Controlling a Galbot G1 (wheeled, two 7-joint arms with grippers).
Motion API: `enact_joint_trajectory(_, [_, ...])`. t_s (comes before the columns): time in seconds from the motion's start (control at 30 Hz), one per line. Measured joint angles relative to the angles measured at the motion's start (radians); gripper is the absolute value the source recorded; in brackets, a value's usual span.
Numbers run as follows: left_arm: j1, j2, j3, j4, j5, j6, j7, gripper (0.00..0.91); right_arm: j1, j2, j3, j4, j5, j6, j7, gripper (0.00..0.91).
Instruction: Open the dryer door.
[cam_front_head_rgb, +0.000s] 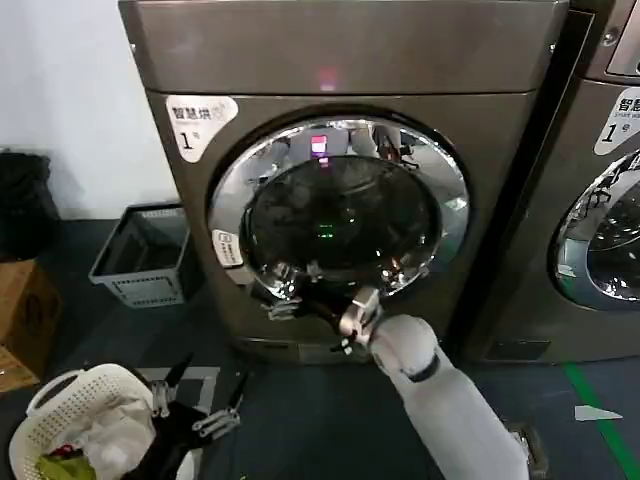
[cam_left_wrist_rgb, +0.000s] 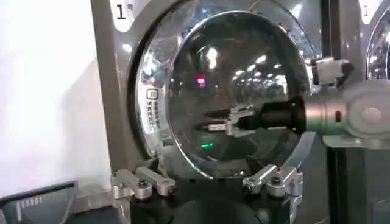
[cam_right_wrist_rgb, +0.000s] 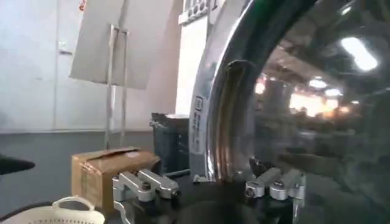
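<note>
White laundry basket (cam_front_head_rgb: 60, 400) of crumpled clothes (cam_front_head_rgb: 90, 430) beside spread-fingered left gripper (cam_front_head_rgb: 195, 400); right gripper (cam_front_head_rgb: 290, 300), fingers spread, at closed dryer door (cam_front_head_rgb: 340, 215).

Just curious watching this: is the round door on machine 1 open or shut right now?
Shut, it seems: the dryer door lies flat against the dryer, chrome rim flush. The right tool sits at its lower edge.
</note>
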Motion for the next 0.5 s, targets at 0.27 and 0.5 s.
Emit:
enact_joint_trajectory(0.27, [0.003, -0.002, -0.002, -0.002, 0.000, 0.000, 0.000, 0.907, 0.034, 0.024, -0.018, -0.040, -0.001, 0.000, -0.004, 0.907])
enact_joint_trajectory(0.5, [0.006, -0.007, -0.002, -0.019, 0.000, 0.001, 0.001, 0.907, 0.056, 0.053, -0.026, -0.081, -0.002, 0.006, -0.019, 0.907])
